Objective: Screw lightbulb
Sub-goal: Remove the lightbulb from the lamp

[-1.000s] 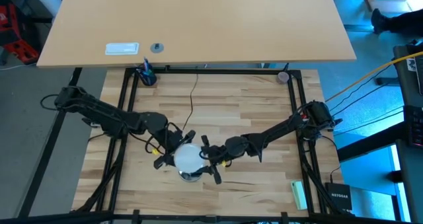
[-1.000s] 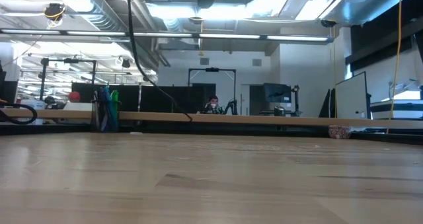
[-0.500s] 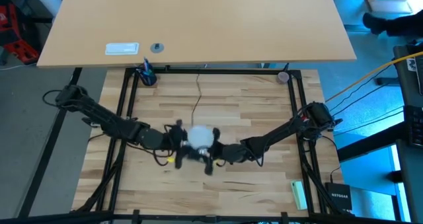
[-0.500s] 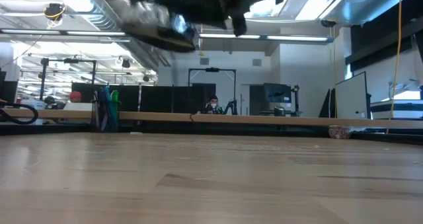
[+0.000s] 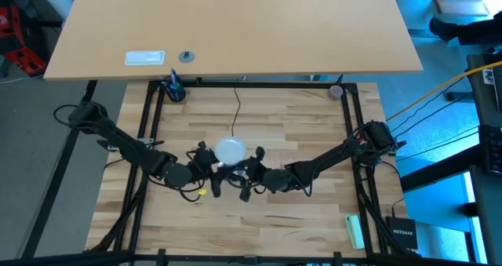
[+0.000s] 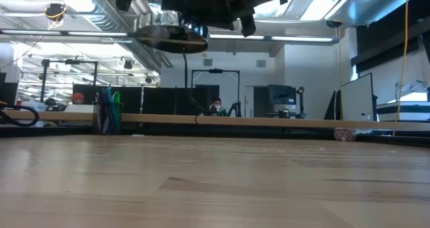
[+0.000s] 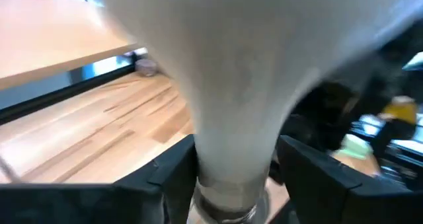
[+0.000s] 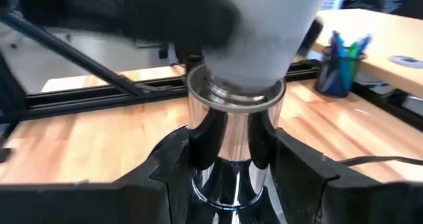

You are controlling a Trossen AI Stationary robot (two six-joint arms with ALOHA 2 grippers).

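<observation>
The left pincer (image 7: 231, 168) clamps the lightbulb (image 7: 244, 78) by its neck while the right pincer (image 8: 228, 151) clamps the silver socket (image 8: 231, 138) beneath, steadying it for threading.

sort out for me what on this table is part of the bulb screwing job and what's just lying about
Part of the job:
matte white globe lightbulb
shiny silver cylindrical socket
thin black cord
left claw
right claw

Just lying about:
cup of blue pens
pale green block
small round silver disc

only readable text: "netgear", probably, on the black box (image 5: 404, 233) at the table's right edge. nothing else legible.
</observation>
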